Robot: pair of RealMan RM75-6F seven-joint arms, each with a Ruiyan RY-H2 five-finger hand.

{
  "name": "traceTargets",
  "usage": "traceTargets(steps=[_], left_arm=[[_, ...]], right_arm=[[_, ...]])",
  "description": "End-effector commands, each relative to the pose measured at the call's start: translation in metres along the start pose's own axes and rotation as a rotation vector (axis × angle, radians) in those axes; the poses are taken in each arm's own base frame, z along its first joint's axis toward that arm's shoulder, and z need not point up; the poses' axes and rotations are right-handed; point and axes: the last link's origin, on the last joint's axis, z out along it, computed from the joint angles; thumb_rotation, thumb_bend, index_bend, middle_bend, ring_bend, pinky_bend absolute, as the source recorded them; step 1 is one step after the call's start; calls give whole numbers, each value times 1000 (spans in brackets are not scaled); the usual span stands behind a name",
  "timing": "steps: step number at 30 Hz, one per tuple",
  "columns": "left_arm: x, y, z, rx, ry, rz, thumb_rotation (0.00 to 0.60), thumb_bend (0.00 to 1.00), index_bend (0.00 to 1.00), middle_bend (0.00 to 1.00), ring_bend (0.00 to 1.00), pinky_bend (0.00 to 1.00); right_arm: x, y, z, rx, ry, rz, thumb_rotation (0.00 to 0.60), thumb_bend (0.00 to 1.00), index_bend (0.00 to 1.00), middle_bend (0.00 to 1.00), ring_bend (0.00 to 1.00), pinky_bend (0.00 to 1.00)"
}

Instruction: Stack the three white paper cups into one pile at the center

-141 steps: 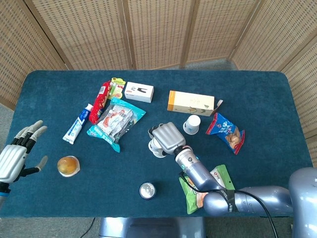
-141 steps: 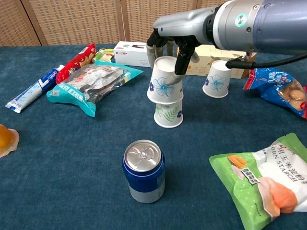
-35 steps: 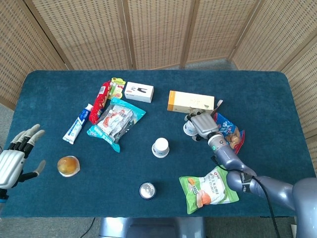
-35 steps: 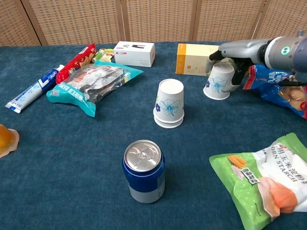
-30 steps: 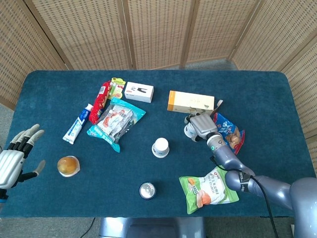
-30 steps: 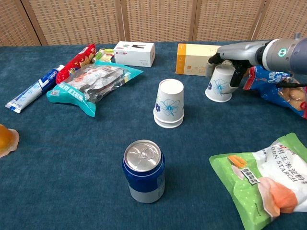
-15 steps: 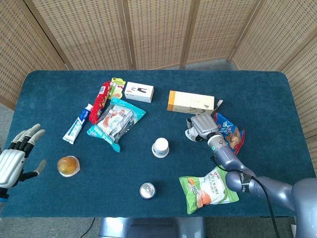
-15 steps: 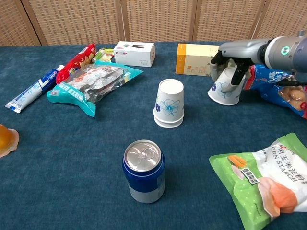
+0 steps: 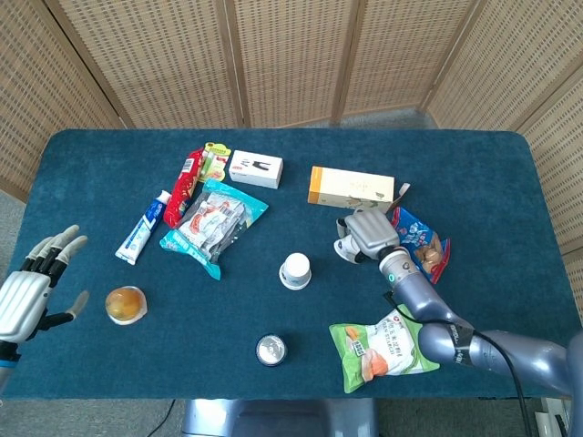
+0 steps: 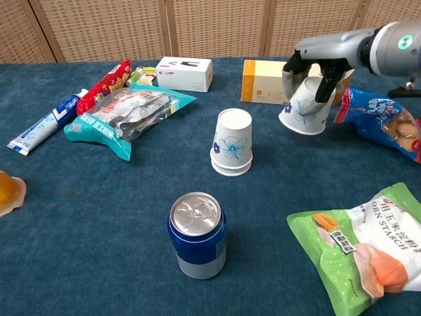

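Chest view shows the right hand (image 10: 314, 74) w/ fingers wrapped on a tilted cup (image 10: 304, 107), off the table, at 2 o'clock from the center stack (image 10: 232, 143). Only head view shows the left hand (image 9: 27, 291), fingers spread, at the table's (image 9: 510, 182) 8 o'clock edge.

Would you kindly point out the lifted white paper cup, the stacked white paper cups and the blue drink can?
lifted white paper cup (image 10: 304, 108), chest view, flowered side wall
stacked white paper cups (image 10: 233, 140), chest view, upper cup's side
blue drink can (image 10: 197, 213), chest view, silver top
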Motion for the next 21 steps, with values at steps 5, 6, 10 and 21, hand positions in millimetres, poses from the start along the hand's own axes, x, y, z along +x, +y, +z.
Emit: traceTargets(steps=[5, 6, 10, 21], left_arm=[[-2, 0, 2, -7, -6, -2, 600, 457, 0, 0, 0, 75], [-2, 0, 2, -7, -6, -3, 600, 458, 0, 0, 0, 75], [-3, -1, 5, -13, -8, -7, 600, 457, 0, 0, 0, 76], [-5, 1, 9, -31, -15, -8, 600, 458, 0, 0, 0, 75]], right_arm=[[27, -20, -16, 9, 7, -10, 600, 286, 428, 478, 313, 702], [29, -22, -18, 13, 6, -11, 600, 286, 428, 478, 313, 702], [39, -36, -28, 27, -2, -20, 600, 286, 426, 476, 313, 702], [49, -67, -37, 55, -22, -35, 600, 287, 421, 474, 313, 702]])
